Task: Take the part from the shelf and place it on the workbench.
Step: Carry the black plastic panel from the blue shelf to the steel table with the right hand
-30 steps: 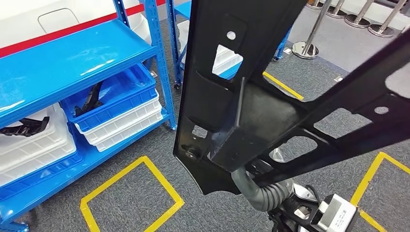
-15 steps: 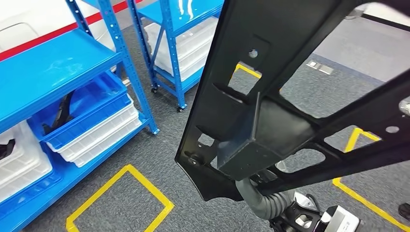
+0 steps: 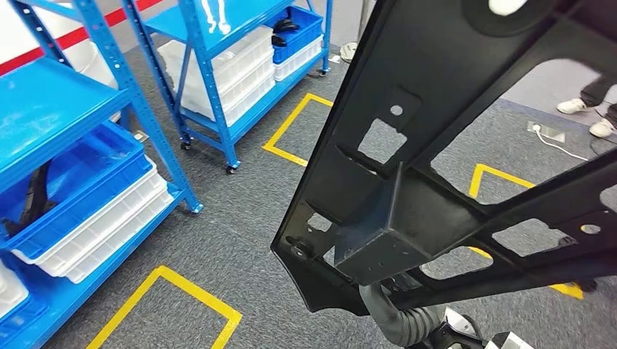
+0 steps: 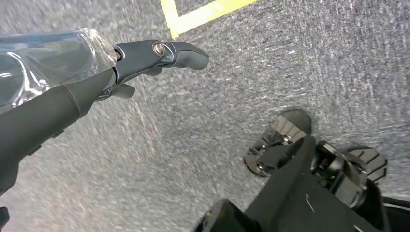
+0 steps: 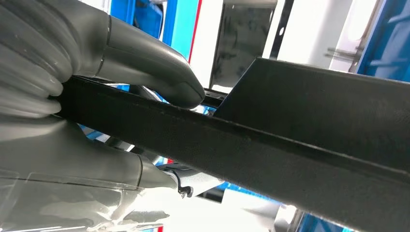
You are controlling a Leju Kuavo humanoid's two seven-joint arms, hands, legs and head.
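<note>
Change: camera has swung since the earlier head views, so the racks sit further off to the left and more of a second rack and of the taped square beside it has come into sight; part keeps its place close under the camera.
Part [image 3: 436,182]: large black plastic panel with cut-outs, ribs and a box-shaped boss, raised high and tilted, clear of the shelves. In the right wrist view one edge of it [image 5: 251,145] runs straight out from the hand.
Right hand [image 5: 96,96]: clamped on the part's edge, grey thumb [image 5: 154,72] pressed on one face, palm and cover on the other. Grey ribbed sleeve [image 3: 404,320] shows beneath the part in the head view.
Left hand [image 4: 145,58]: holds nothing, fingers extended and a little apart, hanging over grey carpet well away from the part.
Racks [image 3: 109,65]: blue steel, on the left hand's side, far from both hands; blue bin [image 3: 80,189] stacked on white bins [image 3: 109,225].
Floor [image 3: 233,211]: grey carpet with yellow taped squares [image 3: 164,305].
Person: shoes [image 3: 589,116] at the far right, beyond the part.
</note>
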